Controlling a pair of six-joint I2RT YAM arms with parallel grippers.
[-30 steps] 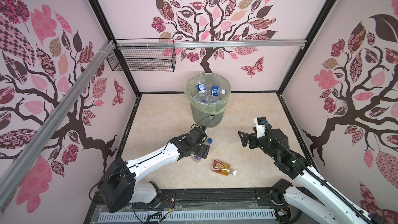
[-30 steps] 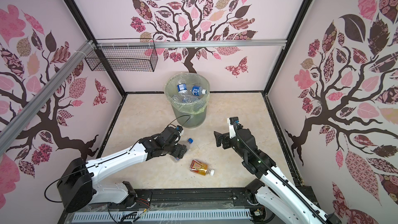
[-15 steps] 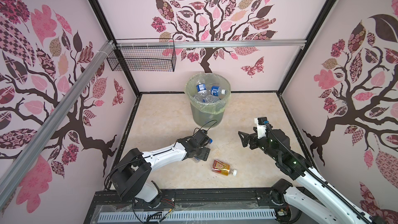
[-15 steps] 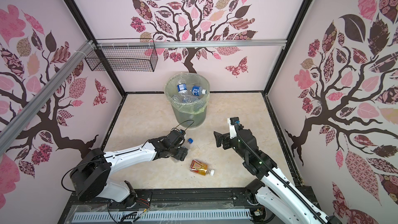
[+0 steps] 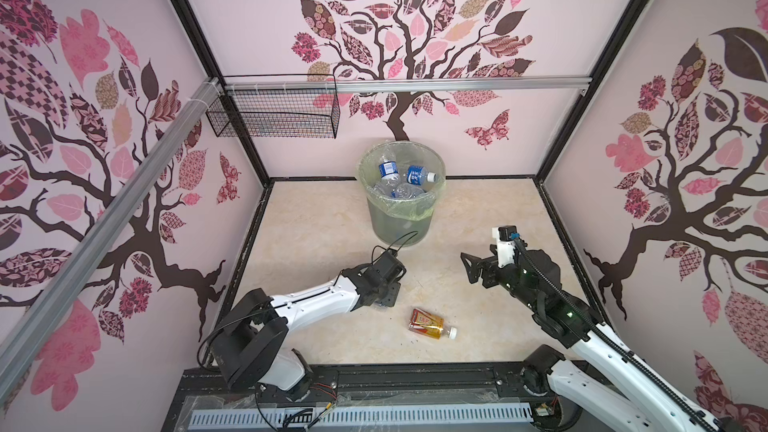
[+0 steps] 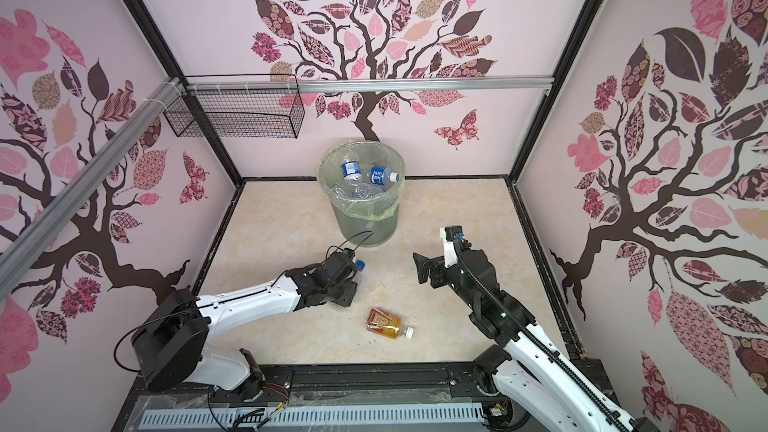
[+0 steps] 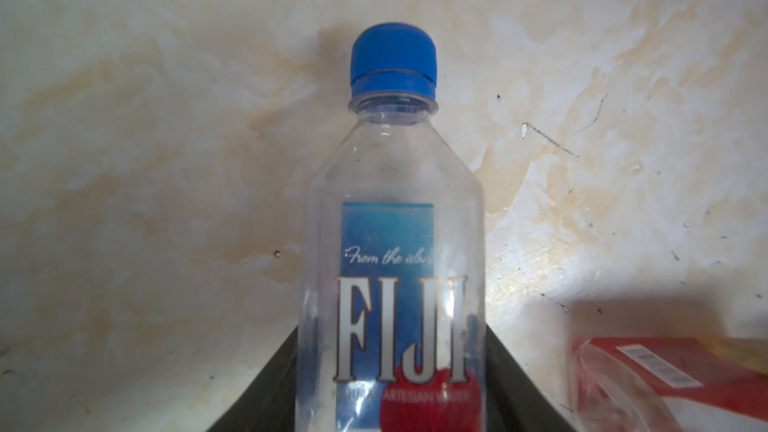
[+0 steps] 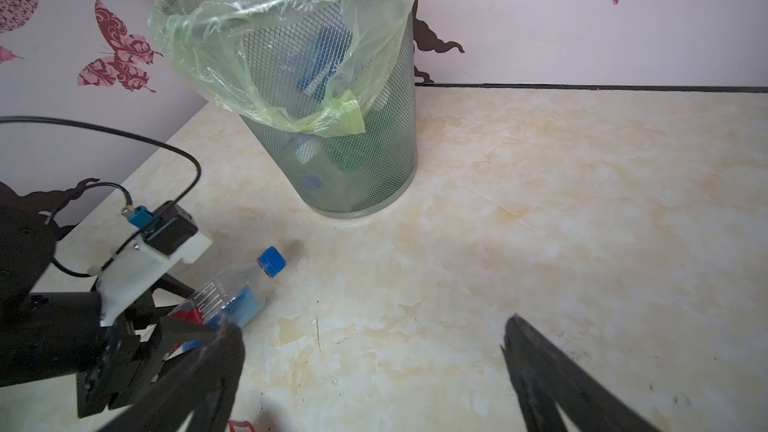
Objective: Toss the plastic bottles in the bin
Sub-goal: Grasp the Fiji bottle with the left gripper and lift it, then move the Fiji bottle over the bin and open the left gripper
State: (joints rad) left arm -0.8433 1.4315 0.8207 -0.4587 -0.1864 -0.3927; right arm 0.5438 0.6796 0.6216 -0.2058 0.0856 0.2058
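A clear bottle with a blue cap (image 6: 360, 264) and a blue label (image 7: 390, 243) lies low on the floor in front of the bin. My left gripper (image 5: 384, 293) is closing on its body, one black jaw on each side, and the cap points toward the bin (image 5: 399, 226). The grey-green mesh bin with its greenish liner holds several clear blue-labelled bottles (image 5: 417, 175). An amber bottle with a red label (image 5: 430, 323) lies on the floor nearer the front. My right gripper (image 5: 473, 270) hangs open and empty to the right, above bare floor (image 8: 374, 326).
A black wire basket (image 5: 274, 116) hangs on the back wall at the left, under an aluminium rail (image 5: 457, 84). The patterned walls close in the floor on three sides. A black frame bar (image 5: 374, 372) runs along the front edge.
My left gripper has dropped to the floor and is closing on the clear bottle. The right arm has stayed where it was, still open.
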